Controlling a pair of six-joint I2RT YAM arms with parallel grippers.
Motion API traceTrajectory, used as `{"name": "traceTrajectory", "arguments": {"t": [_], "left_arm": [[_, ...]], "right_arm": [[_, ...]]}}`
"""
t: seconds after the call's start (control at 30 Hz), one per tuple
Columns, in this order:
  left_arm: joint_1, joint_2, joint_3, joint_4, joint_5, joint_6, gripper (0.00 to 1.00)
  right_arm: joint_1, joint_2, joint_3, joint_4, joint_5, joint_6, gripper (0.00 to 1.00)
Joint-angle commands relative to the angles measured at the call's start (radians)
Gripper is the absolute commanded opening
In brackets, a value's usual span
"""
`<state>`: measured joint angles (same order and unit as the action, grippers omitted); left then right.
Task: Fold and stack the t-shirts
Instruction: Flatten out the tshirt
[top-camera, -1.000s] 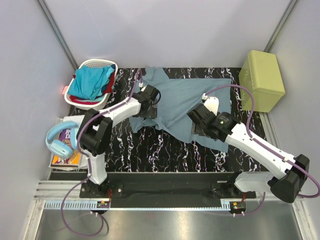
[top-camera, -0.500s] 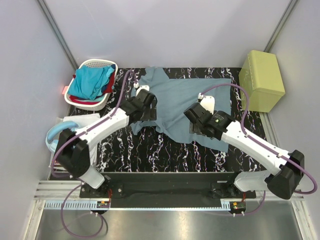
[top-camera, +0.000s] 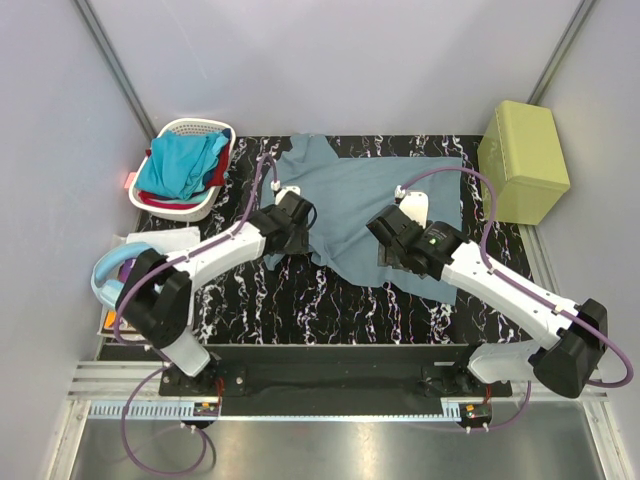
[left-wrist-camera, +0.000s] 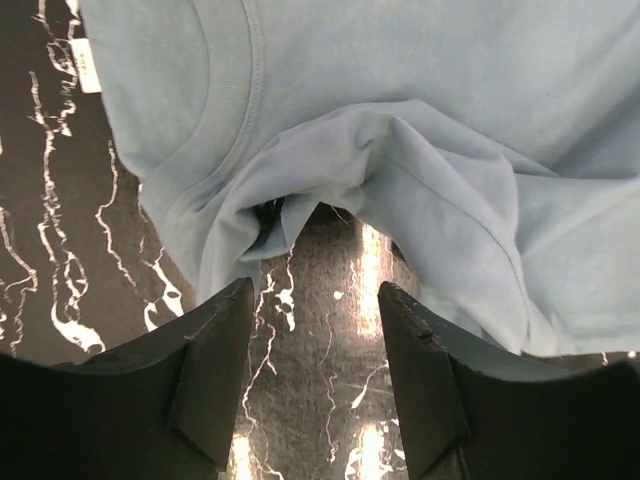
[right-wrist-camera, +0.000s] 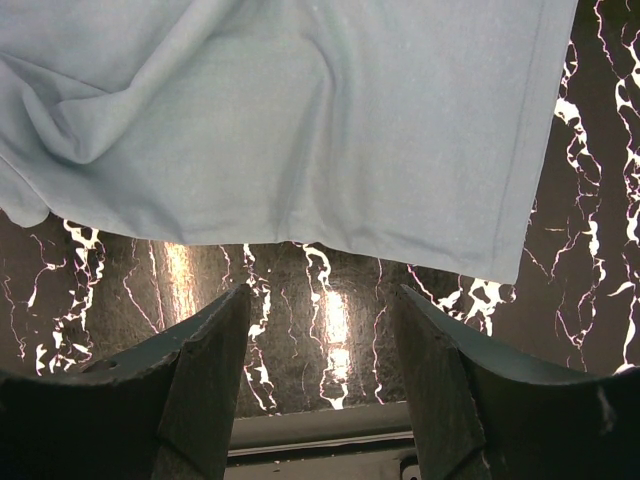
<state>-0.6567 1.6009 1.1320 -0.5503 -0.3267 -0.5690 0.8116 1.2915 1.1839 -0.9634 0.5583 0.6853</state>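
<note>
The grey-blue t-shirt (top-camera: 360, 195) lies spread and partly rumpled on the black marbled table (top-camera: 300, 300). My left gripper (top-camera: 290, 228) is open and empty, low over its left edge. In the left wrist view it (left-wrist-camera: 315, 290) is over bare table just short of a bunched fold and the collar (left-wrist-camera: 250, 90). My right gripper (top-camera: 392, 250) is open and empty over the shirt's near part. In the right wrist view it (right-wrist-camera: 320, 295) is over bare table just below the hem (right-wrist-camera: 300, 240). The turquoise t-shirt (top-camera: 180, 165) and the red t-shirt (top-camera: 219, 172) lie in the basket.
A white laundry basket (top-camera: 200, 127) stands at the back left corner. A yellow-green box (top-camera: 525, 160) stands at the back right. Blue headphones (top-camera: 115, 280) lie on books (top-camera: 130, 318) at the table's left edge.
My left arm has swung its elbow out to the left and the left gripper has drawn slightly nearer along the shirt's left edge. My right gripper has hardly moved.
</note>
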Motion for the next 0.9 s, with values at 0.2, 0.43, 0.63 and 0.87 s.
{"name": "traceTrajectory", "arguments": {"t": [0.2,0.43,0.63,0.87], "left_arm": [[0.048,0.054,0.018,0.104,0.028,0.041,0.56],[0.058,0.077,0.028,0.122,0.046,0.055,0.49],[0.058,0.076,0.018,0.13,0.063,0.047,0.22],[0.054,-0.016,-0.021,0.092,0.063,0.024,0.0]], "right_arm": [[0.009,-0.029,0.01,-0.011,0.028,0.014,0.66],[0.009,-0.023,0.01,-0.011,0.035,0.014,0.66],[0.009,-0.014,0.01,-0.011,0.037,0.017,0.63],[0.009,-0.003,0.011,-0.012,0.045,0.029,0.62]]}}
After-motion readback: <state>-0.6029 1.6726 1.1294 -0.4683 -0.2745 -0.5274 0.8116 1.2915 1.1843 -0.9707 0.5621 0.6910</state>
